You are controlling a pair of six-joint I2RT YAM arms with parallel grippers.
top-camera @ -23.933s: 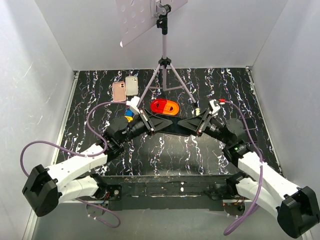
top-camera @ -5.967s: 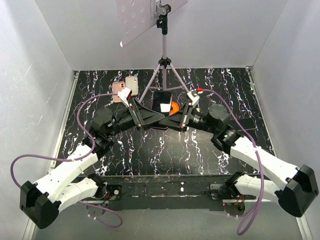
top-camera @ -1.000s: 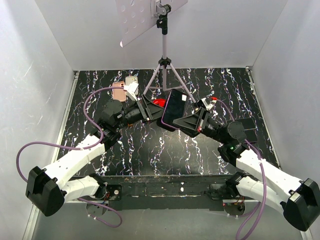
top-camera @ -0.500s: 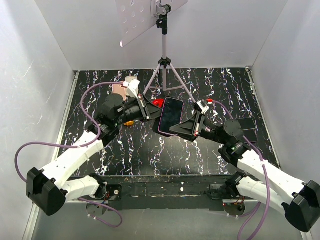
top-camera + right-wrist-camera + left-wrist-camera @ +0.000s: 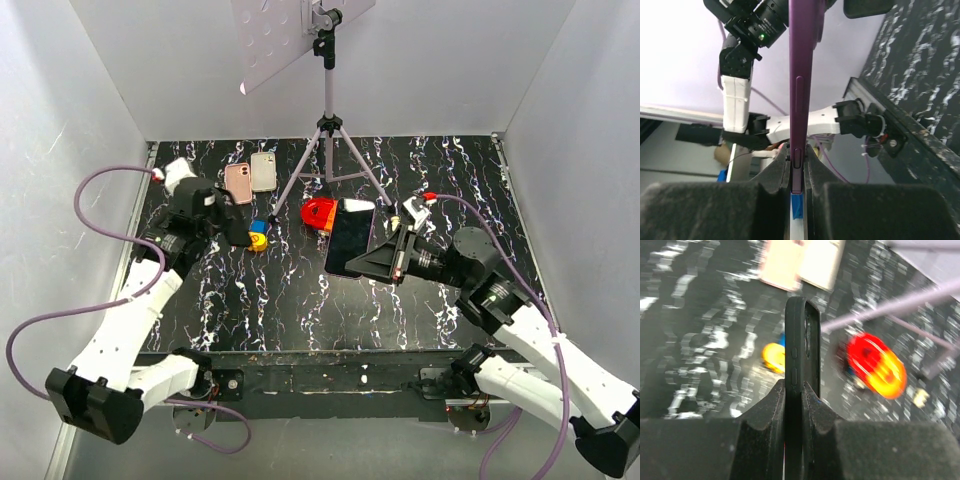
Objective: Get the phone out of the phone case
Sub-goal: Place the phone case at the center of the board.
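Phone (image 5: 350, 242) and phone case (image 5: 802, 335) were apart, each held by its own gripper above a black table (image 5: 300, 300) veined with white.

From overhead we saw the right gripper (image 5: 378, 262) near the middle of the table, clamped on the near end of the phone. The phone's dark screen faced upward at a tilt, with a purple rim along its edge. In the right wrist view we saw that purple edge rising straight up between the two closed fingers, with a side button showing.

The left gripper (image 5: 801, 389) was over the far left part of the table, well apart from the right one. Its wrist camera showed us the black case edge-on and upright, pinched between the fingers, with button bumps along its side. The case looked empty to us, though the narrow angle left us unsure.

On the table beyond the left gripper we saw a pink slab (image 5: 238, 183) and a pale slab (image 5: 264, 171), both phone-shaped, lying side by side. A tripod (image 5: 328, 130) stood at the far middle with its legs spread. A red and orange object (image 5: 320, 213) lay between those legs, just beside the phone's far end. A small yellow and blue item (image 5: 258, 240) lay near the left gripper.
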